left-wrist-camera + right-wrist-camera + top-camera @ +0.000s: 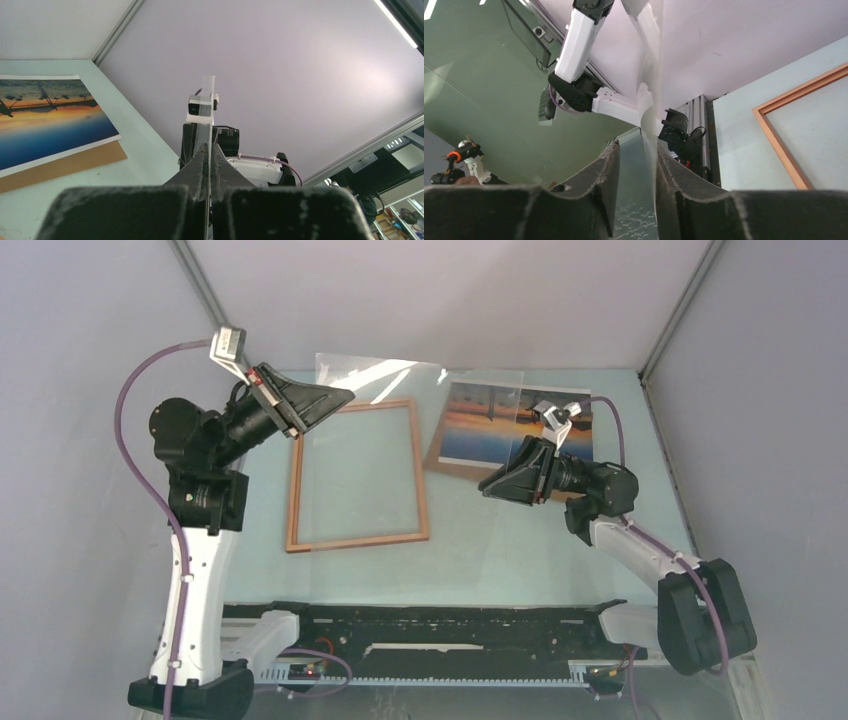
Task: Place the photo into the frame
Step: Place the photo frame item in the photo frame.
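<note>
My left claw [345, 395] is pressed together on one edge of a thin, clear, rectangular sheet [400, 375] and holds it in the air over the far part of the pale green surface [480, 550]. In the left wrist view the fingers [200, 160] meet on the sheet's edge with no gap. My right claw [487, 484] is at the sheet's other end. In the right wrist view its fingers [609, 165] stand apart with the sheet running down between them. It straddles the sheet but, as far as I can see, does not clamp it.

The thin reddish-brown wooden rectangular frame [422, 480] lies flat on the surface below the sheet. It is empty, and only the surface shows through its opening. The rectangular paper photo [470, 435], an orange sunset over blue water with a white border, lies face up on a plain brown flat backing board [455, 468]. It sits to the right of the frame and apart from it, and neither claw touches it.

I judge the task barely started. Nothing is in the frame and the photo is not picked up. I take the clear sheet to be the frame's glazing, though I cannot be sure. The sheet has to be dealt with first, then the photo lifted off the backing board and laid squarely inside the frame.
</note>
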